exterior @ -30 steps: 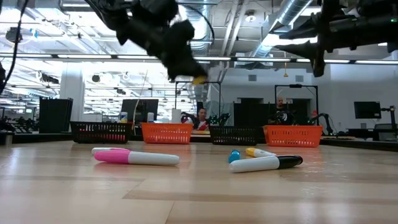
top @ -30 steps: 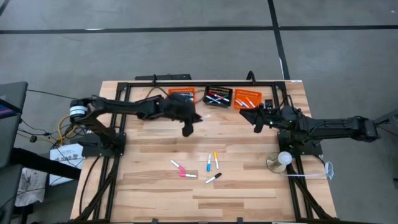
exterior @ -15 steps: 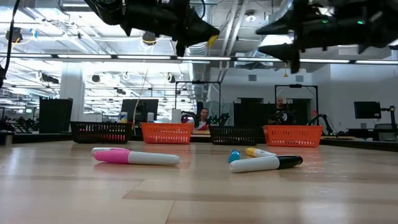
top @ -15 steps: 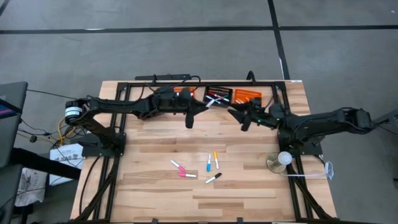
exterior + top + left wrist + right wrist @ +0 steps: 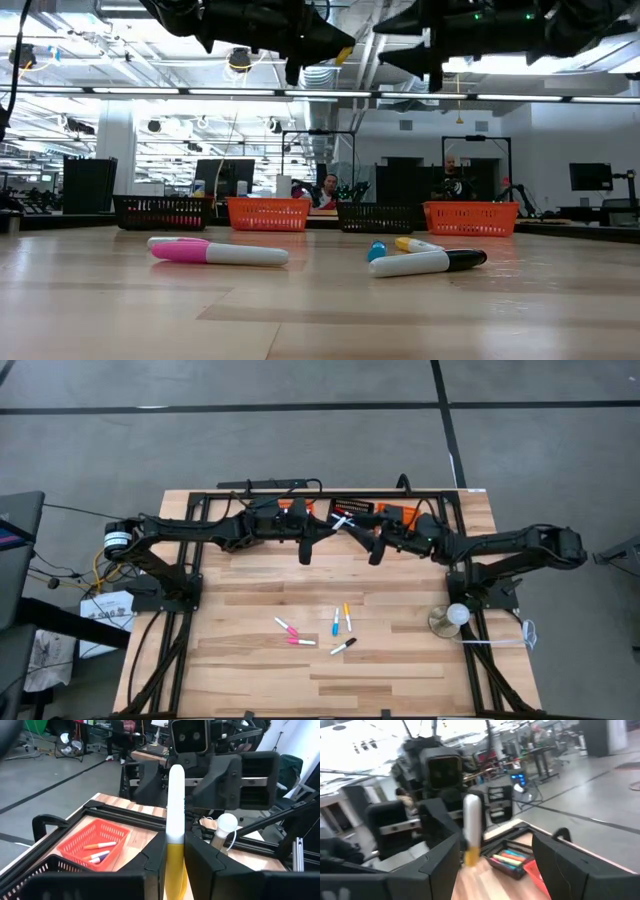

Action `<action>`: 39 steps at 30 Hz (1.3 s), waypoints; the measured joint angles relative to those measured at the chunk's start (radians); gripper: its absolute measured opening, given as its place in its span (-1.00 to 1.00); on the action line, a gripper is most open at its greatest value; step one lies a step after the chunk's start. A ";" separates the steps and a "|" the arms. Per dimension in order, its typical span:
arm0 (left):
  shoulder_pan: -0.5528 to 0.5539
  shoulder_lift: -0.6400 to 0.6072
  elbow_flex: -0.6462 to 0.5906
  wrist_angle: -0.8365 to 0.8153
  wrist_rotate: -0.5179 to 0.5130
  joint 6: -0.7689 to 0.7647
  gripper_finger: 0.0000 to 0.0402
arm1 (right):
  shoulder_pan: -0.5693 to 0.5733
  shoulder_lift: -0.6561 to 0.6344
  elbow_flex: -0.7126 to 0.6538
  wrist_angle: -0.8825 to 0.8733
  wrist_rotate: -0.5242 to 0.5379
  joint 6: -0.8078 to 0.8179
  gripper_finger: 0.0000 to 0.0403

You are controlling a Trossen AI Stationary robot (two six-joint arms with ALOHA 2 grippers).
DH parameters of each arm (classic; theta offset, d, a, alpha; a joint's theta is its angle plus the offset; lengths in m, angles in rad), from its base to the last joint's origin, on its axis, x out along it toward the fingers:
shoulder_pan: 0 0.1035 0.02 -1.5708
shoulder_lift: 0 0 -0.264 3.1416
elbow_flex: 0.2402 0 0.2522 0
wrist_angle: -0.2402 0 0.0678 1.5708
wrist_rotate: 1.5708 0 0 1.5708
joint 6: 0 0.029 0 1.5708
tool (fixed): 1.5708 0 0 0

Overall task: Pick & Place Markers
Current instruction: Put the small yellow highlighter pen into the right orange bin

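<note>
Wooden table [image 5: 400, 670] holds five markers [image 5: 335, 624] near its centre. At twelve o'clock, over the baskets [image 5: 352, 512], the left gripper [image 5: 174, 851] is clamped on a yellow-and-white marker [image 5: 175, 805]; facing it, the right gripper [image 5: 495, 852] stands spread apart, empty.

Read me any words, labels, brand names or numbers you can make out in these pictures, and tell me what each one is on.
None can be read.
The yellow marker held in the left gripper: its white barrel shows no legible print.
The markers on the table: any print is too small to read.
The orange basket: no label visible.
Screens in the room behind: too far off to read.
</note>
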 joint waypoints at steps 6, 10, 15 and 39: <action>0.000 0.000 0.000 0.000 0.000 -0.001 -0.72 | 0.000 0.002 0.025 0.002 -0.094 0.001 0.18; 0.000 0.000 0.000 0.000 0.000 -0.001 -0.72 | 0.000 0.017 0.041 -0.006 -0.110 0.001 0.18; 0.000 -0.001 0.000 0.000 0.000 -0.005 -0.72 | -0.006 0.040 0.068 -0.002 -0.122 0.004 0.18; -0.011 -0.002 0.000 0.001 0.000 -0.024 -0.72 | -0.053 0.150 0.163 -0.009 -0.202 0.028 -0.08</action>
